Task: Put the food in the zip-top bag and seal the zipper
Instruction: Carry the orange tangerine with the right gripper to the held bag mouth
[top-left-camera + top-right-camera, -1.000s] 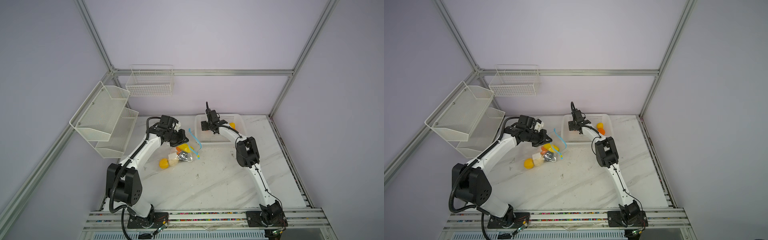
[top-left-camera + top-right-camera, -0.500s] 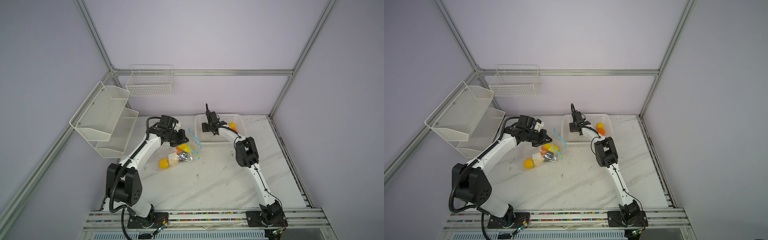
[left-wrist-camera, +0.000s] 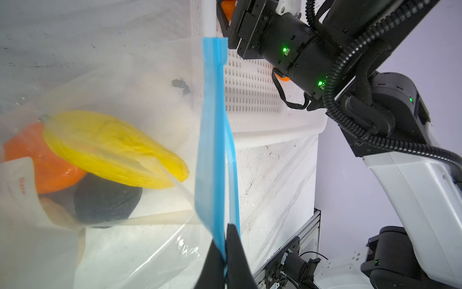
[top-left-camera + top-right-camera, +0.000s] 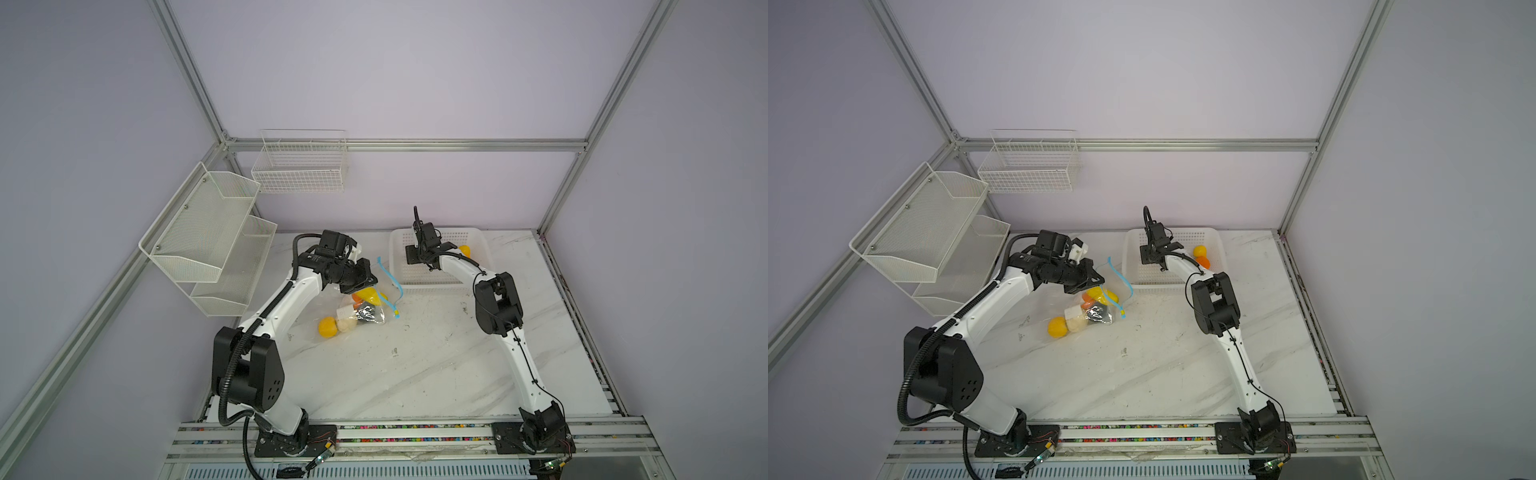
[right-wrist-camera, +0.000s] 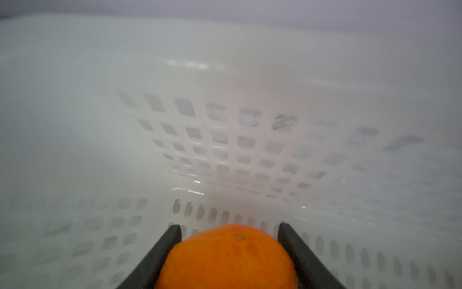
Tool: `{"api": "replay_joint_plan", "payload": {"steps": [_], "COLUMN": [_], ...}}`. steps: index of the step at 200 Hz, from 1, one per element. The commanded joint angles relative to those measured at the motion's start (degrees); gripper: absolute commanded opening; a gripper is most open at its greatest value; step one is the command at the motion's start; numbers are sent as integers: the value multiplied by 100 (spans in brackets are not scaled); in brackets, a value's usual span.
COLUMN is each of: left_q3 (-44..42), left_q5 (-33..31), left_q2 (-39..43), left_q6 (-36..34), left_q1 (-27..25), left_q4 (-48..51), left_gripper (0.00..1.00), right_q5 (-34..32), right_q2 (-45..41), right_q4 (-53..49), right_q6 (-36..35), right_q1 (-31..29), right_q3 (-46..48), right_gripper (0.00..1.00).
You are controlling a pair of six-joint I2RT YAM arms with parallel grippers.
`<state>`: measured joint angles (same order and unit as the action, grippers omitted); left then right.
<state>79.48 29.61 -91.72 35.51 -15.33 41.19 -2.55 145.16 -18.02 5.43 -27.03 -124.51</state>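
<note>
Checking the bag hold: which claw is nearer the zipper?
Left. The left claw pinches the zipper; the right claw is away in the basket, gripping an orange.

Within the white basket (image 5: 250, 75): walls blurred; orange ball (image 5: 228, 257) cut by the frame edge — likewise the right gripper (image 5: 229, 225) fingers. Beside the basket: zipper (image 3: 212, 137) is lost between the left gripper (image 3: 223, 235) fingers; black lump (image 3: 105, 197) part-hidden under the long yellow piece (image 3: 112, 150).

Clear crinkly plastic bag (image 3: 120, 82), perforated plastic basket (image 3: 252, 82)
</note>
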Motion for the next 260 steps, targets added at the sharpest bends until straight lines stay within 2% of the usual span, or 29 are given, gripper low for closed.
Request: {"api": "replay_joint_plan", "payload": {"steps": [1,54,103,200,260], "left_q3": [-2,4,-29,-36,-43], "left_q5": [89,98,107,108,98], "left_q2": [172,189,231,278,313], "left_q6": [2,18,18,88,97], "left_q1": [65,65,65,64,65], "left_q4": [-173,-201,-222,-269,-274], "left_gripper": [0,0,0,0,0], "right_q5": [-9,7,335,1726,2642], "right_q2": [-427,-1045,-1885,-3713,-4142], "right_q4": [156,335,526,740,624], "right_q6": [-41,-68,64,299,361], "right_q1": [20,19,21,-180,-596], "right_q3": [165,863,1765,3599,3888], "right_gripper": [62,62,62,61,61]}}
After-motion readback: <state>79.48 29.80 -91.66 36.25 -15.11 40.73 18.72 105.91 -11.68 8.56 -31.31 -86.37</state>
